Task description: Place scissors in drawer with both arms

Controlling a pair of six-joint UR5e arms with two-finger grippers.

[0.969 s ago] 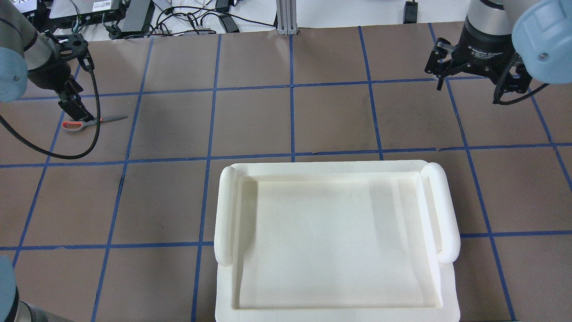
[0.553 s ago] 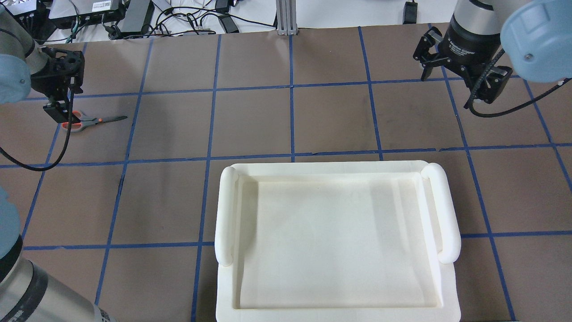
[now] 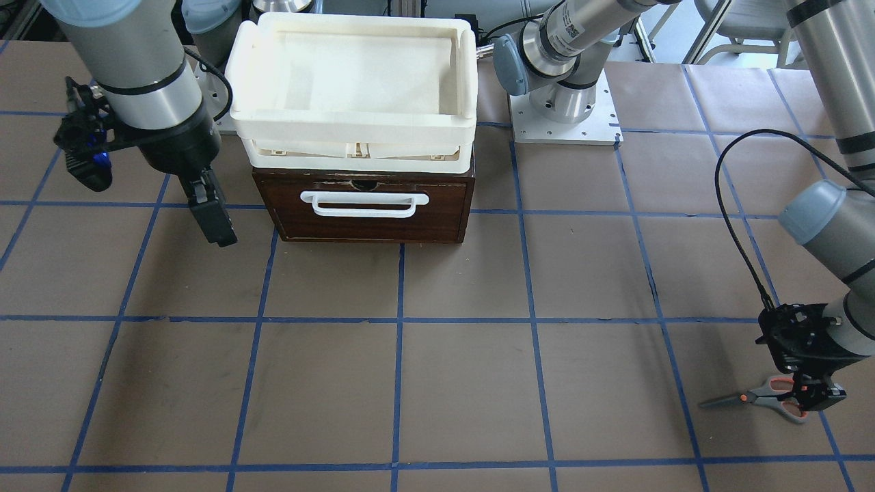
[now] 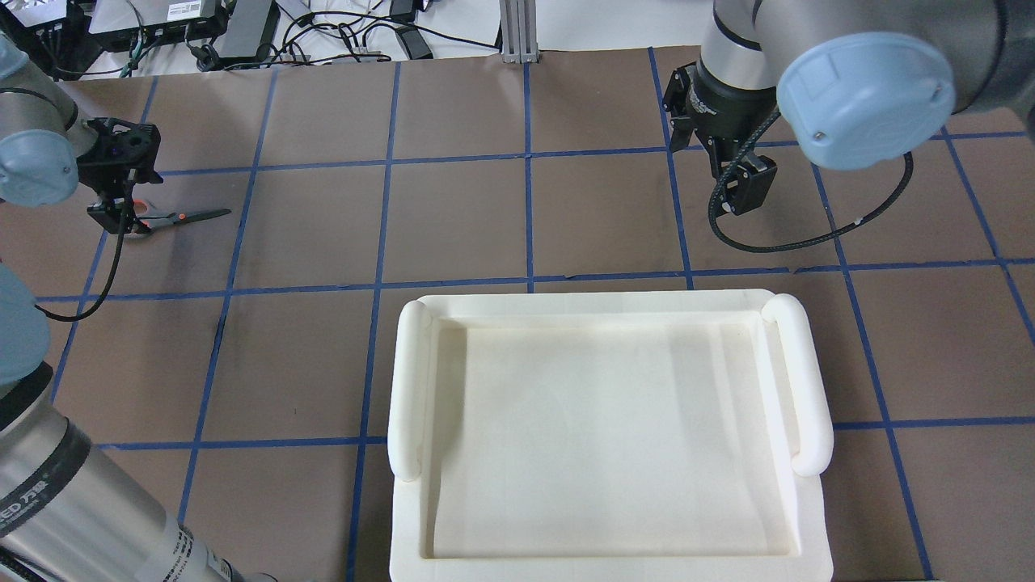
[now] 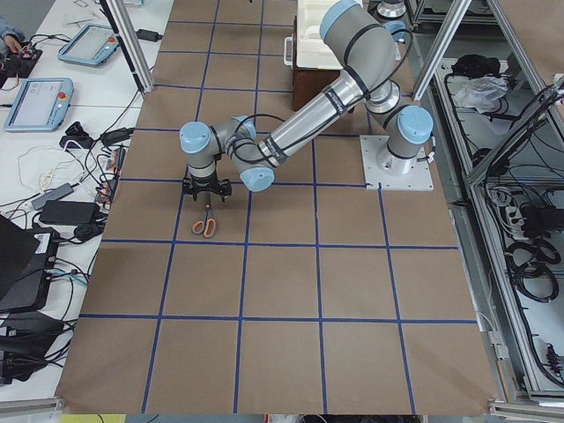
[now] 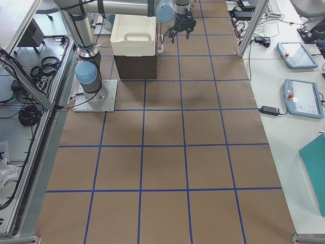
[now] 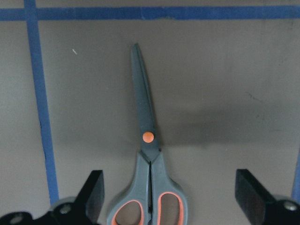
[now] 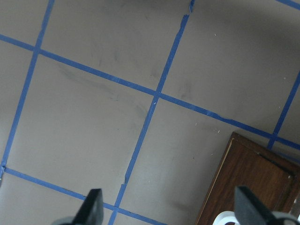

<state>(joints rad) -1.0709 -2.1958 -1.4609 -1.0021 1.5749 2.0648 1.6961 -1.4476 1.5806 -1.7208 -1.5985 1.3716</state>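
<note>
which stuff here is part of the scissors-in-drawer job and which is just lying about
Job: scissors, drawer, left gripper, right gripper.
Lying about: white tray on top of the drawer, cables, teach pendants.

I see the scissors (image 7: 149, 154) with matt dark grey metal blades and smooth plastic handles, grey outside, orange inside. The surface (image 4: 453, 218) looks like matt brown paper, faintly scuffed, crossed by blue tape (image 4: 527, 218). The drawer (image 3: 294, 222) is dark varnished wood with a slight sheen, its handle (image 3: 364, 197) smooth white plastic. The tray (image 4: 590, 303) reads as matt off-white plastic.
</note>
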